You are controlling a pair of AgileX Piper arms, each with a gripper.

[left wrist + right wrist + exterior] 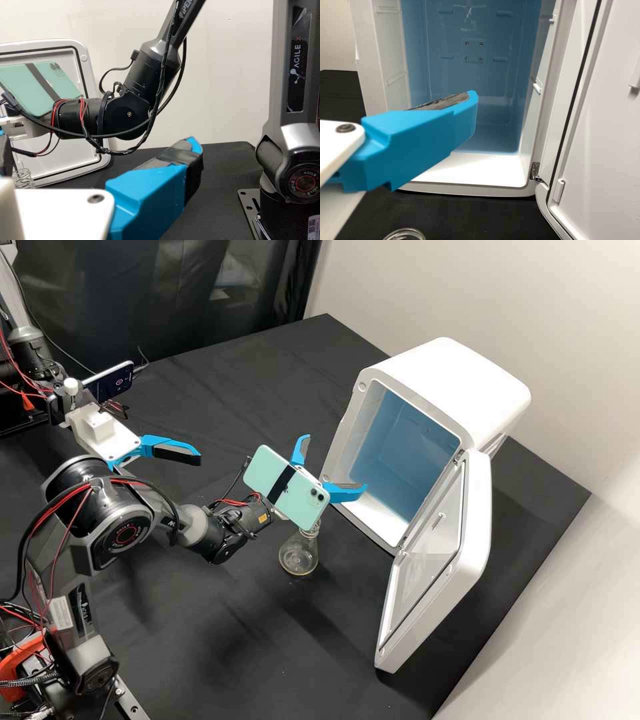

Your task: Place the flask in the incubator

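the right tool (335,461) is held wide open, empty, over the flask (299,559) so it can be gripped beside the opened incubator (453,380).

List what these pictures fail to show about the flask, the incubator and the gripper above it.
- Flask neck: high view, behind the green phone strapped to the right arm; right wrist view, cut by the frame edge.
- Flask contents: too small to tell.
- Right gripper second finger: right wrist view, outside the frame.
- Incubator door outer face: turned away in every view.
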